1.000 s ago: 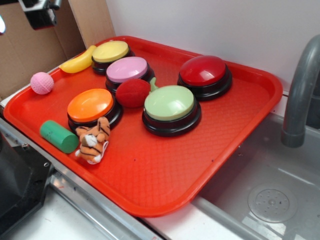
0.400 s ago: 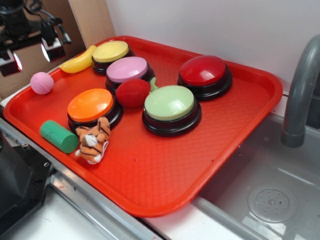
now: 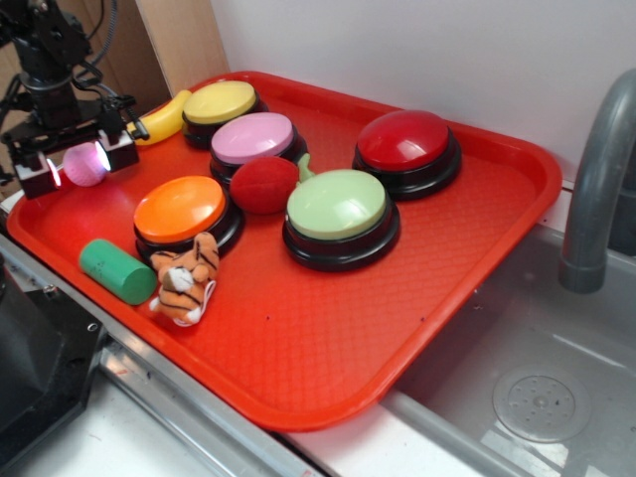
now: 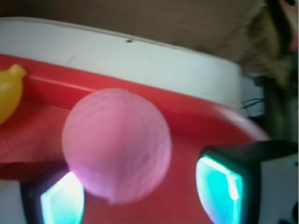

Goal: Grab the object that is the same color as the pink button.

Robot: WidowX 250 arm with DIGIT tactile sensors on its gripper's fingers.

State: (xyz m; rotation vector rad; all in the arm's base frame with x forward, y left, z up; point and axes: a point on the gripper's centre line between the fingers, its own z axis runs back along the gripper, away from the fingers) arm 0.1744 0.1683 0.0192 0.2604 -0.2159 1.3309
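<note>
Straddling the pink ball (image 3: 85, 165), round with no long axis, the end effector (image 3: 79, 167) stands spread.

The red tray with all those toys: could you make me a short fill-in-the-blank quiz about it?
1. The tool has its fingers on either side of the small ____ ball.
2. The toy tiger lies in front of the ____ button.
3. The fuzzy red ball sits between the pink button and the ____ button.

Missing words: pink; orange; green
</note>
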